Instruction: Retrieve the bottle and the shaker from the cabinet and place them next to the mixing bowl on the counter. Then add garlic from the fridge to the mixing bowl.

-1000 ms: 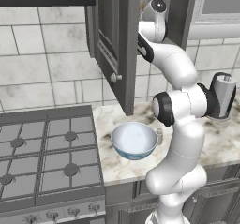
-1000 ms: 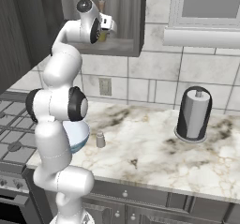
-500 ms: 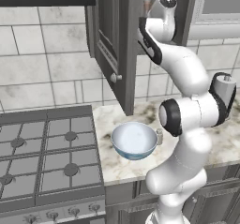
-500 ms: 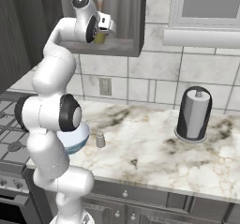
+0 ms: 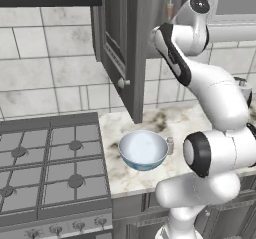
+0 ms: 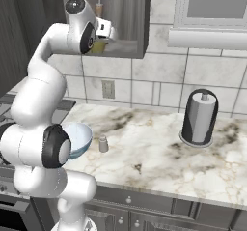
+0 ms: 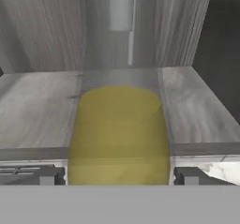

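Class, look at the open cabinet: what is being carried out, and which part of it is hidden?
A yellow bottle is being carried out of the cabinet, held between the fingers. Its base is hidden.

Cabinet (image 7: 42,31): grey wood-grain panels with streaked, matt faces; the shelf (image 7: 197,106) shows the same grain. Bottle (image 7: 119,134): olive-yellow body, smooth and faintly translucent, like plastic or glass. Desk (image 6: 154,148): polished marble-look slab, cream veined with brown. Mixing bowl (image 5: 143,150): glossy, pale blue, glass-like. Shaker (image 6: 103,144), at the bowl's 3 o'clock: dull grey, satin. Paper towel holder (image 6: 199,119): dark brushed metal. Wall tiles (image 5: 45,78): smooth, lightly mottled stone glaze. Stove (image 5: 47,168): matt grey grates.
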{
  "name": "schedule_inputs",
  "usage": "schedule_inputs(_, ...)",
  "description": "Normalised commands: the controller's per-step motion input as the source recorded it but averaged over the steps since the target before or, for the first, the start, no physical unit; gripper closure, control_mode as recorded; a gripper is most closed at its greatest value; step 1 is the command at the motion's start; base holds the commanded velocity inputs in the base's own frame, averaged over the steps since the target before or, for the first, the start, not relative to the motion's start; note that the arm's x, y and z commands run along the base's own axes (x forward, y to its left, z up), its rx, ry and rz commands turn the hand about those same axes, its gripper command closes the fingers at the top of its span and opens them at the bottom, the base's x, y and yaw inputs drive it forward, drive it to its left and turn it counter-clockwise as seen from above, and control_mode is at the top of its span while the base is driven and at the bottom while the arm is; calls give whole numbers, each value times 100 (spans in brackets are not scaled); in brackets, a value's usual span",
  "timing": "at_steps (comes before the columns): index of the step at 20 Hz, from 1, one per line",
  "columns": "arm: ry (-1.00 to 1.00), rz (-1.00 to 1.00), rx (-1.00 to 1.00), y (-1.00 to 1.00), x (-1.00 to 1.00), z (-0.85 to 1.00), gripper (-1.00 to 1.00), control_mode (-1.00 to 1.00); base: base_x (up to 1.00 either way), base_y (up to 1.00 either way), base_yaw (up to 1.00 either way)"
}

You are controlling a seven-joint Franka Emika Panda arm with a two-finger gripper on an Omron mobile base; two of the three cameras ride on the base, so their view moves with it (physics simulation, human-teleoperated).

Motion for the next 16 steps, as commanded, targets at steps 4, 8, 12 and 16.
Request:
schedule_inputs(4, 0, 3, 0, 0, -100, 0, 100, -100, 0, 0, 0)
schedule_inputs(8, 0, 4, 0, 0, -100, 0, 100, -100, 0, 0, 0)
schedule_inputs(12, 0, 6, 0, 0, -100, -2, 100, -100, 0, 0, 0)
schedule_inputs(16, 0, 11, 0, -4, -88, -23, 100, -100, 0, 0, 0)
